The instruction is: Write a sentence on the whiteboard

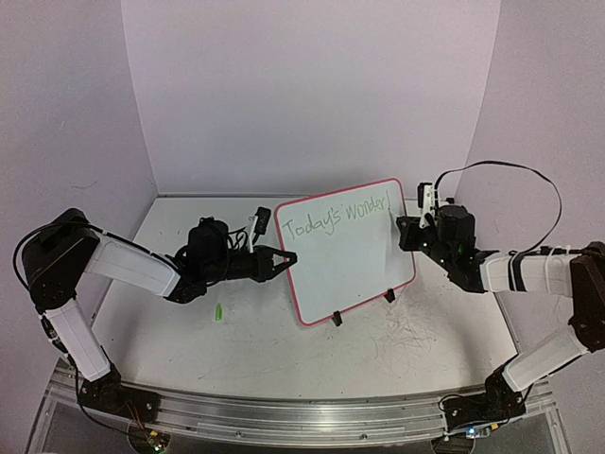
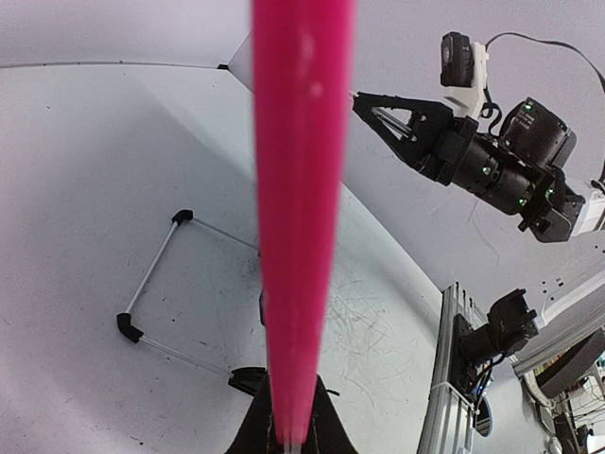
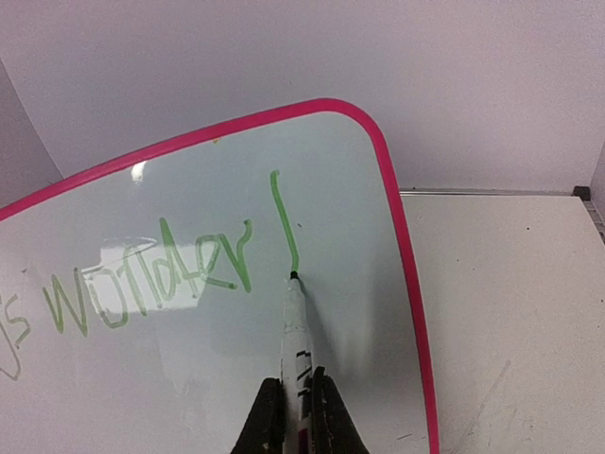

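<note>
A pale grey tabletop (image 1: 189, 340) sits inside plain lilac walls (image 1: 312, 85), with an aluminium rail (image 1: 302, 416) along its near edge. At the left, the left gripper (image 1: 281, 260) is clamped narrow on the whiteboard's left rim. Its wrist view shows the pink edge rising straight from between the fingers. A small green piece (image 1: 218, 311) lies on the table just in front of that arm.

The whiteboard (image 1: 350, 265) stands at mid-table, tilted back on two black clip feet (image 1: 336, 319), white with rounded corners and a pink rim. The sentence (image 1: 331, 220) slants upward across its top in thin green script: "Today's wonder", then one long upright stroke.

Dark scribbles (image 1: 406, 331) mark the tabletop to the right of the feet. The right gripper (image 3: 296, 388) is closed around a white marker (image 3: 293, 326), whose tip touches the board at the foot of that stroke.
</note>
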You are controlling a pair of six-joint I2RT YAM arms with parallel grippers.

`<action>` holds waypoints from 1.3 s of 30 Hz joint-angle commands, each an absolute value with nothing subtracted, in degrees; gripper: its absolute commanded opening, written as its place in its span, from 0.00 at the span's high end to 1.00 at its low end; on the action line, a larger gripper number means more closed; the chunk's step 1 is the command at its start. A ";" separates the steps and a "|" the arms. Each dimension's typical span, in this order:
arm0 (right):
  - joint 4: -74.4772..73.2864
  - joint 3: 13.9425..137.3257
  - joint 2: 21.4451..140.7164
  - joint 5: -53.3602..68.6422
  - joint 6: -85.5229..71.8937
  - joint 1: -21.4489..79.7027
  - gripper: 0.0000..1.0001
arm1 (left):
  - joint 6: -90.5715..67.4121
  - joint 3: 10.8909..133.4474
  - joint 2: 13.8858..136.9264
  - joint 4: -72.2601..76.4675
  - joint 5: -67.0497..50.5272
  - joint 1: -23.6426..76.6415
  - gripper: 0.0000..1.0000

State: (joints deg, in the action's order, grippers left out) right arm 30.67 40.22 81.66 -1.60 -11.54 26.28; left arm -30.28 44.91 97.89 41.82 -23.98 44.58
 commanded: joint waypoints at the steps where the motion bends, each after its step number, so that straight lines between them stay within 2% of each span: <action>1: 28.57 38.52 79.29 0.92 -12.60 27.30 1.00 | -29.32 44.74 95.40 41.81 -25.31 44.60 1.00; 9: 28.19 40.73 75.28 1.45 -12.85 27.29 1.00 | -29.37 44.88 95.27 41.77 -25.13 44.62 1.00; 26: 29.29 45.38 80.36 0.00 -11.36 26.30 1.00 | -29.18 44.86 95.14 41.75 -25.14 44.56 1.00; 39: 29.00 47.30 82.31 -7.72 -12.06 26.26 1.00 | -29.18 44.78 95.03 41.77 -25.04 44.56 1.00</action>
State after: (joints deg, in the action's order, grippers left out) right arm 27.81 45.09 82.70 -4.84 -12.08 26.51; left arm -30.15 44.91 97.89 41.82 -23.98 44.58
